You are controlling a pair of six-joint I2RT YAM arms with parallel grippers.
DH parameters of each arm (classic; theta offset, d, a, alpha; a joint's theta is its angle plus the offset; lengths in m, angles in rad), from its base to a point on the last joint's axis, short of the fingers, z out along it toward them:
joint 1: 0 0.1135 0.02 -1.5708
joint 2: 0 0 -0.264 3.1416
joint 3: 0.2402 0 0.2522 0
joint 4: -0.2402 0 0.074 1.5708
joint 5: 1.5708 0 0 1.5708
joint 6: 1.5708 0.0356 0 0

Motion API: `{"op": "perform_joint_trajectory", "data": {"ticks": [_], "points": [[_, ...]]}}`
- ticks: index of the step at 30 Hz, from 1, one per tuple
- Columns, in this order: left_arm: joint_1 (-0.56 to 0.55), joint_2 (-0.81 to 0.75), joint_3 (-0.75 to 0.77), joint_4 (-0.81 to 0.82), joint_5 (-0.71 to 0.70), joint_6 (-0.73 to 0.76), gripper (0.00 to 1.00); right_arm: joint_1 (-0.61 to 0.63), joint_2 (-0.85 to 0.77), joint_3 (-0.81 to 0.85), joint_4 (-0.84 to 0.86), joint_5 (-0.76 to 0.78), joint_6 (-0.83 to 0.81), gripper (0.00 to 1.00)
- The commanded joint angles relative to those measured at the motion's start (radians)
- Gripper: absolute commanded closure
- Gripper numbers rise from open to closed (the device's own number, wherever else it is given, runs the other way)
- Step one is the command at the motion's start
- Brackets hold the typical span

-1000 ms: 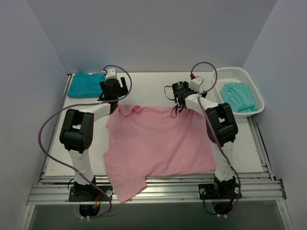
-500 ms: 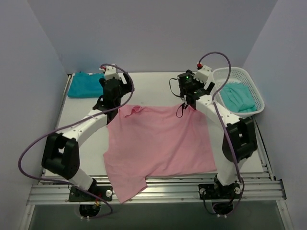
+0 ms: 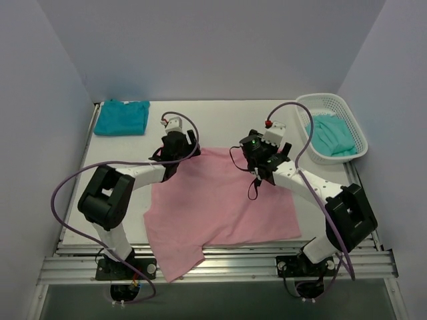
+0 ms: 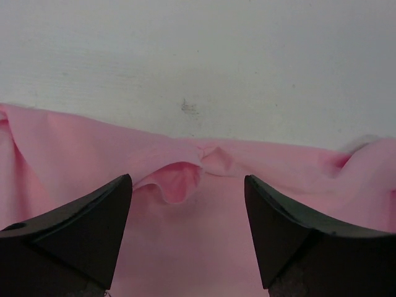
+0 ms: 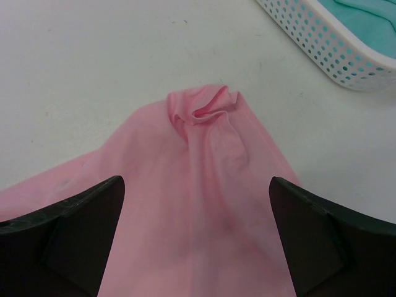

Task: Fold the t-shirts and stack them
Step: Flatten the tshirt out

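The light pink t-shirt [image 3: 220,203] lies spread on the white table, its lower left part hanging over the near edge. My left gripper [image 3: 175,155] is open just above the shirt's far left edge; the left wrist view shows a small fold of pink cloth [image 4: 179,179] between the fingers. My right gripper [image 3: 259,175] is open above the shirt's far right part; a bunched corner [image 5: 201,108] shows ahead of it. A deep teal folded t-shirt [image 3: 121,117] lies at the far left corner. A mint-teal t-shirt [image 3: 330,133] lies in the basket.
A white plastic mesh basket [image 3: 356,147] stands at the far right of the table; its rim [image 5: 309,37] shows in the right wrist view. Grey walls enclose the table. A metal rail [image 3: 213,267] runs along the near edge.
Both grippers have moved nearer from the shirt's far edge and now hover low over the pink cloth. The shirt's far edge lies as before.
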Motion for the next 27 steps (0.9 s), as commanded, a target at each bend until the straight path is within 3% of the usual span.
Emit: {"op": "perform_joint_trajectory", "data": {"ticks": [1, 6, 18, 27], "points": [[0.0, 0.049, 0.047, 0.097, 0.088, -0.11, 0.17, 0.002, -0.067, -0.009, 0.001, 0.042, 0.03, 0.02], [-0.024, 0.069, 0.06, 0.079, 0.037, -0.142, 0.21, 0.002, -0.098, -0.027, 0.002, 0.056, 0.027, 0.02], [-0.108, -0.058, 0.0, -0.04, -0.139, -0.197, 0.21, 0.002, -0.057, -0.026, 0.048, 0.048, 0.022, 0.02], [-0.136, 0.043, 0.058, -0.097, -0.198, -0.254, 0.27, 0.002, -0.086, -0.04, 0.045, 0.067, 0.019, 0.02]]}}
